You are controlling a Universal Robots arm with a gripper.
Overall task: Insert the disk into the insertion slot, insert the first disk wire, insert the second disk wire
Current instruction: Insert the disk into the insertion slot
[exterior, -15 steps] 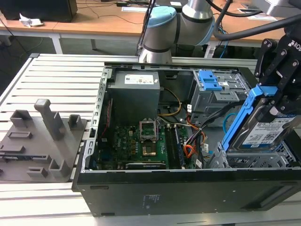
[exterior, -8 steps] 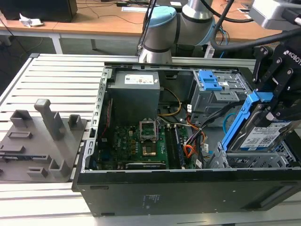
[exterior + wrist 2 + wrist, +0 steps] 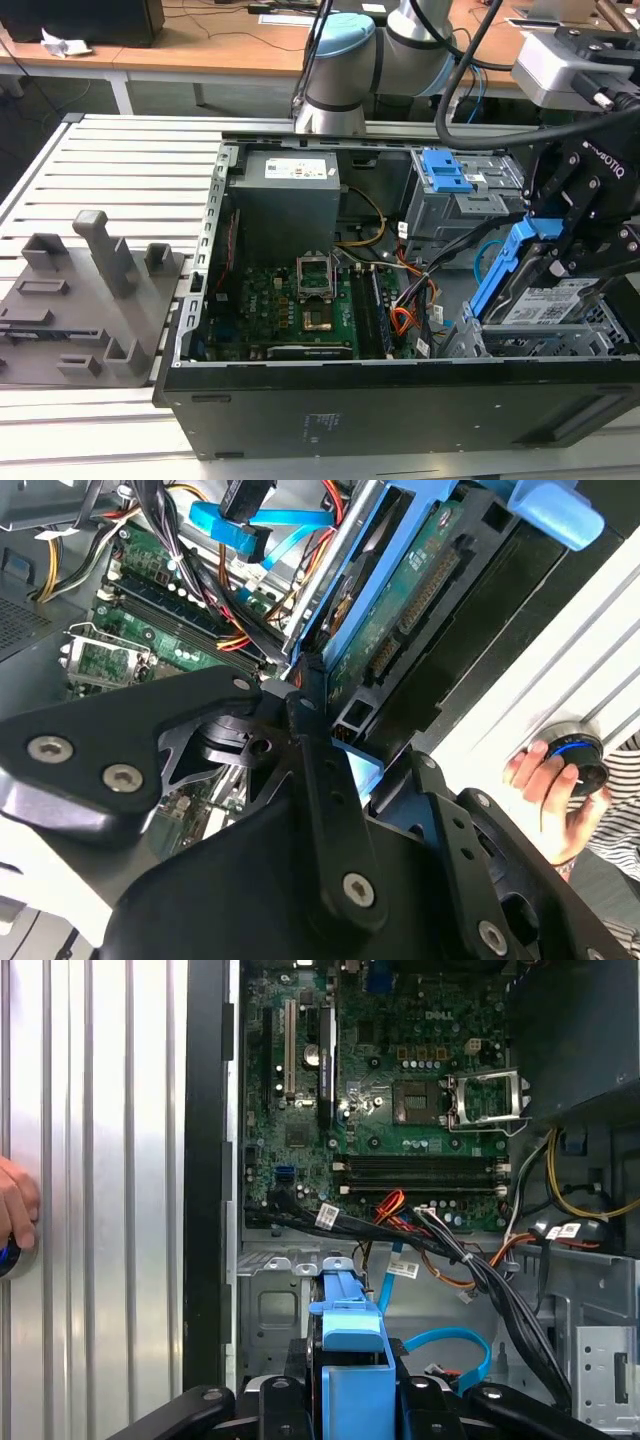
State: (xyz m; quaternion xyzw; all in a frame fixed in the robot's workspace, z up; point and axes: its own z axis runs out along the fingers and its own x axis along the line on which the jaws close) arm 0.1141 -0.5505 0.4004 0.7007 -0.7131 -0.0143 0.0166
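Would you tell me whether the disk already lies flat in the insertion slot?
No, in the exterior view the disk stands tilted, its blue end raised above the slot, held by the gripper.

Slatted grey metal table (image 3: 120,160), pale wooden desks (image 3: 200,45) behind it, dark floor (image 3: 40,115) beneath the desks.

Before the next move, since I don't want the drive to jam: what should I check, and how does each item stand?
1. Disk held by the hand: ok, clamped at its blue frame.
2. Disk seated in the insertion slot: not ok, it is tilted above the cage.
3. Second disk wire out of the disk's path: cannot tell, it loops close beside the frame.
4. Person's fingers outside the case: ok, they are over the slatted table.
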